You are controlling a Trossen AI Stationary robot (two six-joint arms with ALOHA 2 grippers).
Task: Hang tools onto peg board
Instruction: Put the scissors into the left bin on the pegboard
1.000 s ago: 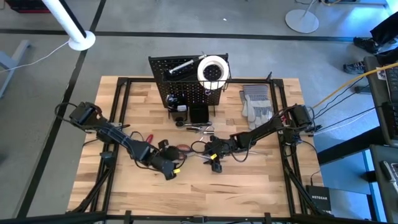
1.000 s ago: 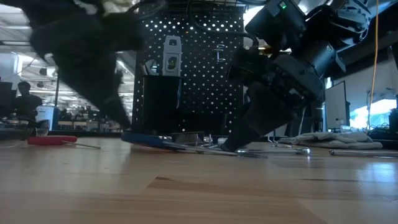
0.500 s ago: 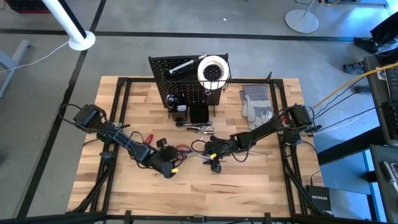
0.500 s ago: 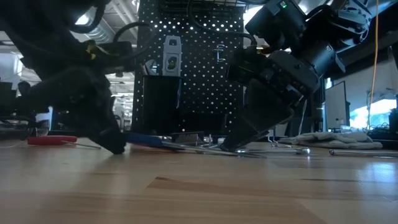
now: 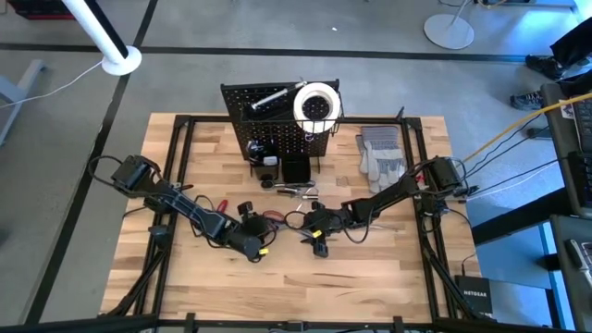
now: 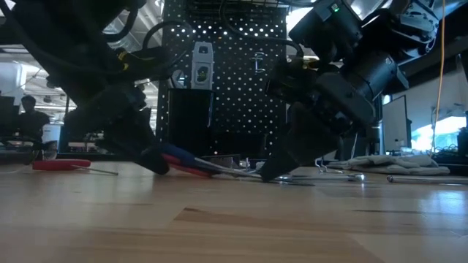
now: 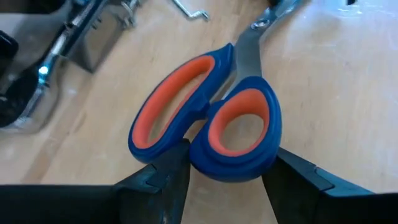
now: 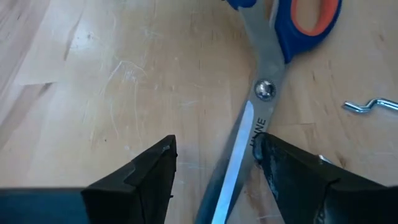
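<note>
Scissors with blue-and-orange handles (image 7: pixel 211 118) lie on the wooden table (image 5: pixel 370 268), handle end tipped up, between my two grippers. My left gripper (image 7: pixel 227 165) is open and low at the handle end, one finger on each side of the smaller loop (image 7: pixel 239 124). My right gripper (image 8: pixel 214 162) is open over the blades (image 8: pixel 245 143), just short of the pivot screw (image 8: pixel 265 90). The black peg board (image 5: pixel 268 125) stands at the table's far side with a white tape roll (image 5: pixel 317 104) and a silver tool (image 5: pixel 268 97) on it. My left gripper's fingers (image 7: pixel 171 177) slant down at the smaller handle loop from its outer end and stand close against its two sides (image 7: pixel 199 158); whether they touch it I cannot tell. My right gripper has one finger (image 8: pixel 280 165) right beside the blade's edge (image 8: pixel 256 134); whether it touches I cannot tell.
A red-handled screwdriver lies left of the scissors. Small tools (image 5: pixel 296 191) lie in front of the board, and a loose metal hook (image 8: pixel 367 106) is near the blades. Grey gloves (image 5: pixel 381 157) rest at the far right. Bare wood spreads along the near edge.
My left gripper has come down onto the table and toward the scissors' handle, rolling as it went; its fingers now stand around the smaller loop.
</note>
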